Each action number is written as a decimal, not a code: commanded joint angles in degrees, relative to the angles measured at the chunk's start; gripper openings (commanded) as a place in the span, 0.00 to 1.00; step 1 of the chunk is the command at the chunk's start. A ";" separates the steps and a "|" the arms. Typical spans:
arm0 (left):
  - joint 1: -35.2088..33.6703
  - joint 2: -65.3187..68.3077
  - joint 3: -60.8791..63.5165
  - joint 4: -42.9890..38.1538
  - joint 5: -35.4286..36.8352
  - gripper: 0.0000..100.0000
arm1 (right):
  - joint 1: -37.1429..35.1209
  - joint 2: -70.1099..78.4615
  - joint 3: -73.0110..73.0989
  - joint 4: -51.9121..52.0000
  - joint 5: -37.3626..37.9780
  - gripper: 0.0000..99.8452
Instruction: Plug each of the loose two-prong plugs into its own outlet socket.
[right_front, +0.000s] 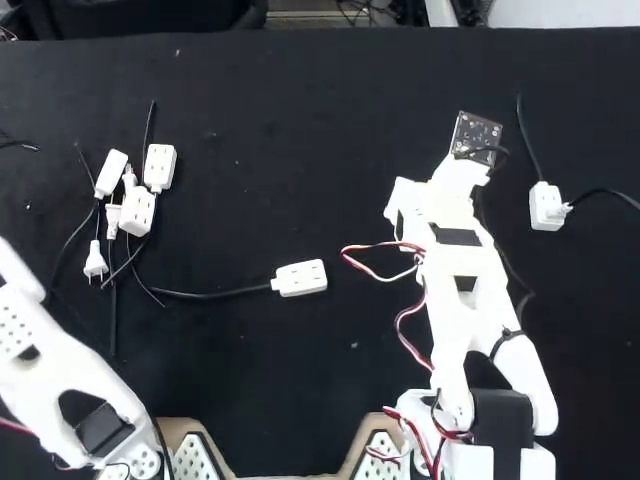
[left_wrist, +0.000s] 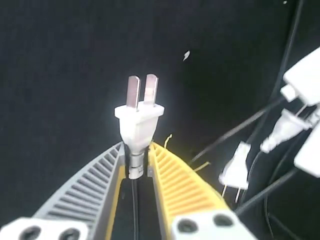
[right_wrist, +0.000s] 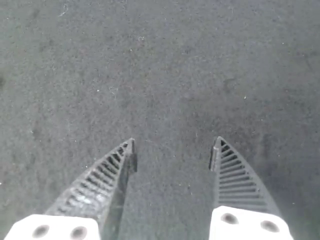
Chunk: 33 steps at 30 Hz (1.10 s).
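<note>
1. At the left edge of the black cloth worktop (right_front: 300, 120), our grey-and-yellow left gripper (left_wrist: 136, 147) is clamped on the neck of a white two-prong plug (left_wrist: 138, 120). Its flat prongs point away from the pincer (its black cord (left_wrist: 133, 200) runs back between the fingers).
2. Mid-worktop lies a white rectangular outlet socket (right_front: 300, 277).
3. Toward the left edge we see a loose white plug (right_front: 95, 260), and beyond it three white socket blocks (right_front: 137, 211) among tangled cords.
4. Near the right edge sits a small white socket block (right_front: 546, 205).
5. Farthest out, our grey right gripper (right_wrist: 172, 150) hangs over bare cloth, jaws apart, holding nothing.
</note>
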<state>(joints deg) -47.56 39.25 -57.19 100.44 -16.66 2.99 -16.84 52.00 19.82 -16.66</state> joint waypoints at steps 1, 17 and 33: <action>-1.27 -16.44 15.43 0.53 -1.67 0.03 | -1.67 -2.42 -0.57 -1.41 -0.09 0.23; 36.18 -59.43 65.01 -11.52 -2.99 0.03 | -2.73 -2.42 -0.40 -1.41 -0.44 0.23; 71.96 -62.33 82.51 -26.64 8.26 0.03 | 6.68 -2.95 -2.59 -0.35 -7.38 0.23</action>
<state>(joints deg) 18.99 -20.79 24.04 77.58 -10.07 8.18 -16.84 52.00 19.82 -23.08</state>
